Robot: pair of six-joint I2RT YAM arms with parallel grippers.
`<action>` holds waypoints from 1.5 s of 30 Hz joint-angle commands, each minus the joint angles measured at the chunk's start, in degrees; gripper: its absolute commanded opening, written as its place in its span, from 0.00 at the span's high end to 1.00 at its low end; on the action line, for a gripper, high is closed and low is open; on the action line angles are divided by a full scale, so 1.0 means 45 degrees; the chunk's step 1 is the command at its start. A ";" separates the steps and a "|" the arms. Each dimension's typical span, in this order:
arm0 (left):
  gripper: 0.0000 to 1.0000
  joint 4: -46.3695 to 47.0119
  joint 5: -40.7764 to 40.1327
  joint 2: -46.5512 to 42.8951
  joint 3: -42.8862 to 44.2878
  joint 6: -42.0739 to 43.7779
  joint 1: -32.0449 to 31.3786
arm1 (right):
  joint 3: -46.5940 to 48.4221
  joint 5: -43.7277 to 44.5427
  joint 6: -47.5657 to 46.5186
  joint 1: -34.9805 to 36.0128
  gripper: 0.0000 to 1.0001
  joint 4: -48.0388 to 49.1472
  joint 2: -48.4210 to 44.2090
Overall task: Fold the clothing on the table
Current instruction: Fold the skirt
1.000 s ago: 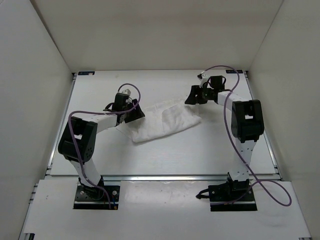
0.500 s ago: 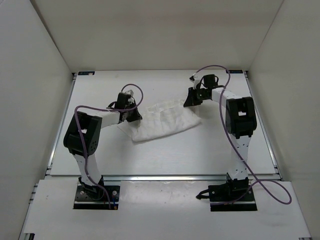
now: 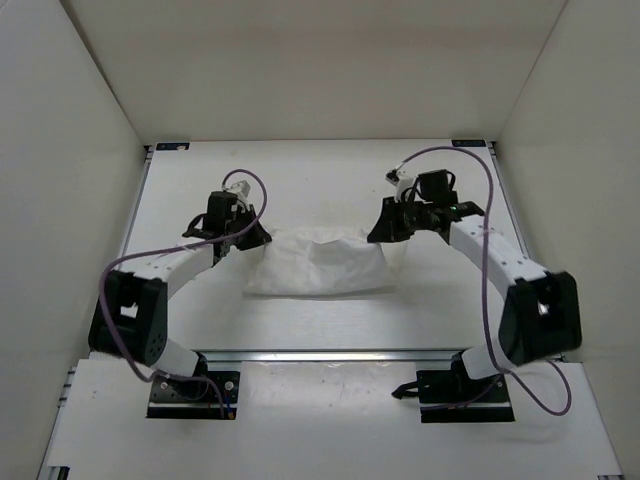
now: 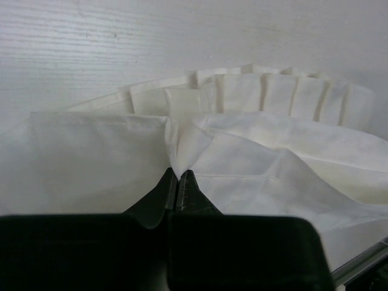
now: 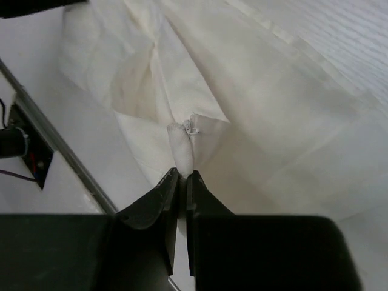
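Clothing (image 3: 318, 266) of white thin fabric lies a little bunched near the middle of the table (image 3: 330, 170), between the two arms. The left gripper (image 3: 256, 238) pinches the left edge of the fabric, its jaws pressed tight together on a small raised fold. The right gripper (image 3: 381, 229) holds the right upper corner in the same way, jaws narrow, with a little twisted tip of cloth between them.
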 commanded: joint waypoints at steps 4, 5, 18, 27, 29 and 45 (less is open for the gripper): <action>1.00 -0.0214 0.0536 -0.2207 -0.0274 0.0277 0.0268 | -0.1354 -0.0352 0.1323 -0.1367 1.00 0.1134 -0.2849; 1.00 -0.0234 0.0574 -0.2111 -0.0195 0.0277 0.0345 | -0.1393 -0.0354 0.1303 -0.1600 1.00 0.1270 -0.2793; 0.56 0.0508 0.0494 0.3531 0.3298 -0.0307 0.1477 | 0.1705 -0.0278 0.2455 -0.2266 0.77 0.6173 0.3316; 0.39 0.0976 0.2019 0.2211 0.2623 -0.1029 0.1635 | -0.0492 0.1267 0.4073 -0.2716 0.37 0.6564 0.1160; 0.37 0.1229 0.2292 0.1389 0.1529 -0.1285 0.1479 | -0.2225 0.1325 0.4503 -0.2599 0.50 0.6972 0.0241; 0.28 0.1620 -0.0207 -0.4630 -0.4879 -0.2515 0.0718 | -0.9418 0.0681 0.8292 -0.2989 0.52 1.0525 -0.4044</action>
